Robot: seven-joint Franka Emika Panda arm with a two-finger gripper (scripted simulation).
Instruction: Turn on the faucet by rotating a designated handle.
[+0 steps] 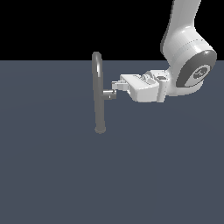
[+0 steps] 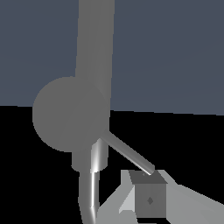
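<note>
Right up against the wrist lens, the two fingertips fill the frame's lower right as a grey block, its upper corner touching the end of the thin pin lever; that lever slants up to the handle, seen end-on as a broad round face at centre left, and behind it the faucet pipe runs to the top edge. Both fingers show, close together, so I can tell that the jaws are narrow. Judging by that contact, the fingers are set against the pin's tip to push it round, since the far end gives the most leverage.

Over to the exterior view: nearest, the bare floor fills the lower half; at centre stands the faucet, arched at the top, with the handle stubbing out toward the frame's right; the gripper reaches in horizontally from the right, fingertips just above that stub; the arm rises to the upper right.
</note>
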